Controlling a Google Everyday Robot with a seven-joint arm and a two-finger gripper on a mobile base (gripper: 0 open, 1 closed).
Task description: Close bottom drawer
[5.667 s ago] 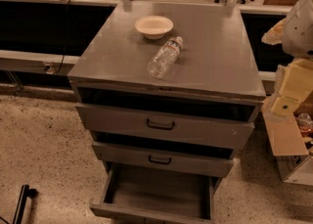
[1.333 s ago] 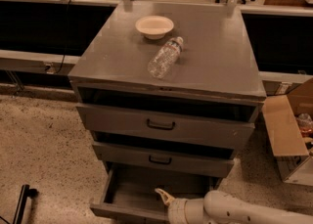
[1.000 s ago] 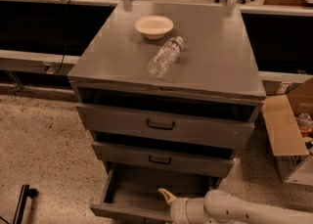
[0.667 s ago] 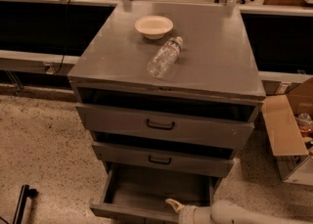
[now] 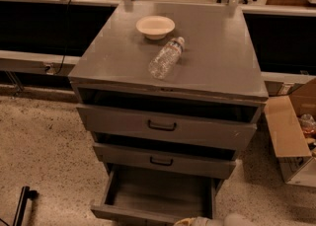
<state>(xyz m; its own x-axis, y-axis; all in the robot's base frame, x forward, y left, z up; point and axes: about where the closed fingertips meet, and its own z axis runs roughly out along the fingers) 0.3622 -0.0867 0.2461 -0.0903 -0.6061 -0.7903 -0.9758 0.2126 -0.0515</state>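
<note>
Bottom drawer (image 5: 158,195): lowest of three in the grey cabinet, pulled well out past the front edge of the surface (image 5: 217,62); inside plain grey, nothing in it that I can see; front panel (image 5: 129,213) sits at the bottom of the view, its handle out of sight.

Tool (image 5: 187,221): just in view, low, at the drawer's front panel, a little right of the middle of the front edge; open or closed, cannot tell.

Handling, as a judgement: sheet metal, stiff, light when unloaded, probably on slides; should roll with a steady push; no grasp needed; flat contact on the front panel near its centre is best; off-centre pushing may rack it in the rails; painted face could be slick, so push square.

Middle drawer (image 5: 163,161) and top drawer (image 5: 163,127) each stand slightly out; keep clear of them.

Bowl (image 5: 155,26) and bottle (image 5: 166,57) lie mid-surface toward the back edge; a hard slam could roll the bottle.
</note>
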